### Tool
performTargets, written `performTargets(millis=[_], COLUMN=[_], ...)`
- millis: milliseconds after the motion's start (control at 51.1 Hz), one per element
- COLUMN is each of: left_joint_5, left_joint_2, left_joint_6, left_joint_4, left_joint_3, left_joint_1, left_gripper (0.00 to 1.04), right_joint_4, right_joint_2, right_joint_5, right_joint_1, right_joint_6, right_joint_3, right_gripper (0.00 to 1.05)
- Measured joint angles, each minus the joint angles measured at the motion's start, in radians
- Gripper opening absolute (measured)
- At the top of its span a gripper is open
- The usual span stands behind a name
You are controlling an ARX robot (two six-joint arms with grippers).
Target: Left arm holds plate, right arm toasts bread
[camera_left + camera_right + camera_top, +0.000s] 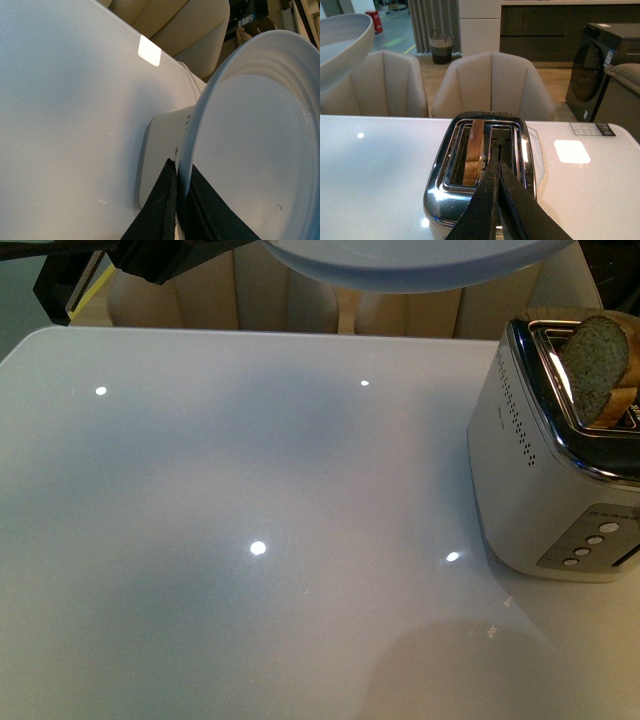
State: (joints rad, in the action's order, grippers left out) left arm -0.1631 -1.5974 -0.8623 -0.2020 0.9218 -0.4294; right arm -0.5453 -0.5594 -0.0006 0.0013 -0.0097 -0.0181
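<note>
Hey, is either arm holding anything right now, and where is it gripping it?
The left gripper pinches the plate by its rim. The right gripper is shut with nothing in it; the bread stands in the toaster.

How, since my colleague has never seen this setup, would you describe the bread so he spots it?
On the white table, find the silver toaster at the robot's right. The bread sticks up from one of its two slots, speckled and brown-crusted; the other slot is empty.
</note>
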Motion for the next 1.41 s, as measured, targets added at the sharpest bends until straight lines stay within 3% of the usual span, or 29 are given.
performTargets(millis=[568, 978, 1076, 1272, 1409], left_joint_5=[0.001, 0.001, 0.000, 0.000, 0.000], left_joint_2=[0.000, 0.000, 0.000, 0.001, 0.001], left_joint_6=[0.000, 0.000, 0.000, 0.000, 0.000], left_joint_4=[0.000, 0.000, 0.000, 0.000, 0.000], left_joint_3=[0.000, 0.000, 0.000, 0.000, 0.000], left_joint_1=[0.000, 0.000, 0.000, 0.000, 0.000], left_gripper=[0.03, 0.03, 0.03, 0.03, 0.03], right_joint_4=[0.271, 0.380, 0.532, 0.544, 0.544], right_joint_2=[0.286, 0.394, 0.521, 0.552, 0.553], right_joint_5=[0.000, 0.000, 0.002, 0.002, 0.001], right_joint_1=[0.000, 0.000, 0.000, 0.000, 0.000], right_joint_6=[0.000, 0.000, 0.001, 0.002, 0.002], right_joint_3=[0.000, 0.000, 0.000, 0.000, 0.000], right_gripper=[0.02, 0.02, 0.02, 0.02, 0.28])
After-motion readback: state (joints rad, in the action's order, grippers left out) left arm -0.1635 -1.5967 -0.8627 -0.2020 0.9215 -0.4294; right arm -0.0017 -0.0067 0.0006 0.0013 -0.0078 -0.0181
